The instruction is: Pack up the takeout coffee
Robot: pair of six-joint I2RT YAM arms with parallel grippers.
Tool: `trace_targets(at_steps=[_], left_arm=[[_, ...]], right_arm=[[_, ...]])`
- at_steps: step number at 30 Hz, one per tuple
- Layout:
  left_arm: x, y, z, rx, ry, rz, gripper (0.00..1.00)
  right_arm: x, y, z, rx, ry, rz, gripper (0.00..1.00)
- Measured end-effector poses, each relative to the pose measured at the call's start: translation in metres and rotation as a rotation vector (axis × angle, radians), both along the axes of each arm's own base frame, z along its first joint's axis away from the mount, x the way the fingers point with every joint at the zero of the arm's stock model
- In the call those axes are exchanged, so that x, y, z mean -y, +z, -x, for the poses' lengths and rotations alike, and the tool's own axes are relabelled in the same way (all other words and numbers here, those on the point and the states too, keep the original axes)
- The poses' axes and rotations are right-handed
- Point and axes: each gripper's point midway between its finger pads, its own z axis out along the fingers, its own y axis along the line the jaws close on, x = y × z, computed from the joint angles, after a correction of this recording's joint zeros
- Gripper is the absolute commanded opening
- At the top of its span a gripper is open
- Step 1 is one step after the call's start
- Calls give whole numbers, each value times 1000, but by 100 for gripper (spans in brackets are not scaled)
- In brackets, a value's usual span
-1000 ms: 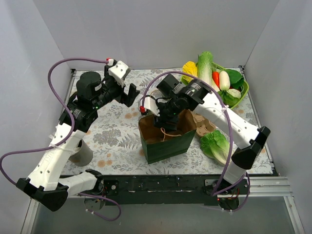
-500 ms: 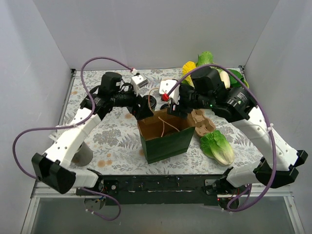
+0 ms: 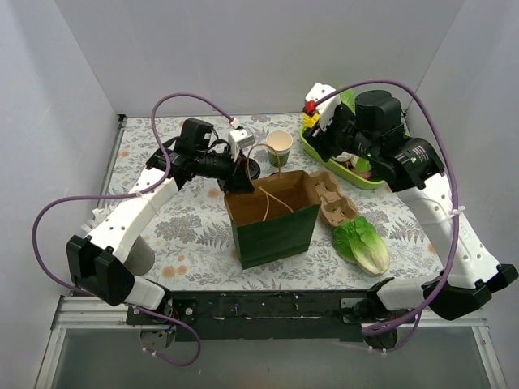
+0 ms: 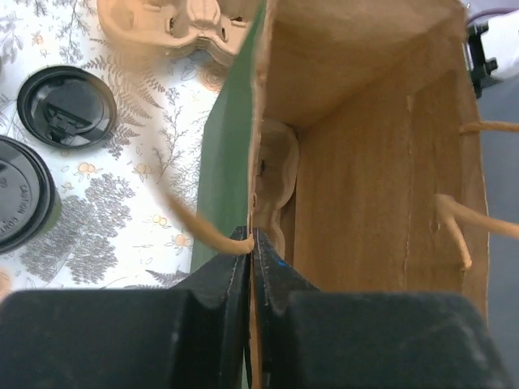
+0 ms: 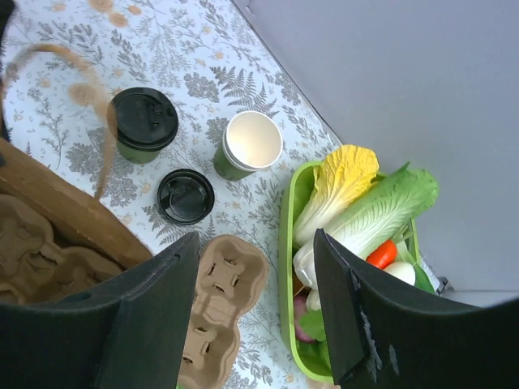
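Observation:
The takeout coffee cup (image 5: 252,143) stands open and upright on the patterned cloth, cream above dark green, also seen in the top view (image 3: 279,146). Its flat black lid (image 5: 185,196) lies loose beside it. My left gripper (image 4: 253,240) is shut on the upper edge of the green paper bag (image 3: 272,223), pinching the wall next to a handle cord. My right gripper (image 5: 255,243) hangs open and empty high above the cup and the basket, seen from the top (image 3: 319,139).
A second green cup with a black lid (image 5: 143,121) stands left of the open cup. A brown pulp tray (image 3: 336,203) lies right of the bag, another sits inside it (image 4: 276,162). Green vegetable basket (image 5: 290,243) at back right, lettuce (image 3: 361,243), grey cup (image 3: 139,256) at near left.
My left gripper has come to the bag's rim and shut on it. My right arm has pulled up and back to the right, away from the bag's mouth, uncovering the open cup.

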Motion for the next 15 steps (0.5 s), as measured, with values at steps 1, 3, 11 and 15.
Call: trace_targets(at_steps=[1,3,11,15], left_arm=[[0,3,2,4,-9,0,0],[-3,9,5,28,-21,-8,0],[-52,45,23,297,69,-126,0],[-84,67,35,521,118,-179,0]], right_arm=[[4,-1,-3,-6,-19,-8,65],[8,-2,-7,-17,-41,-23,65],[0,-10,-14,-51,-37,-77,65],[-7,-28,-15,-101,-21,-80,65]])
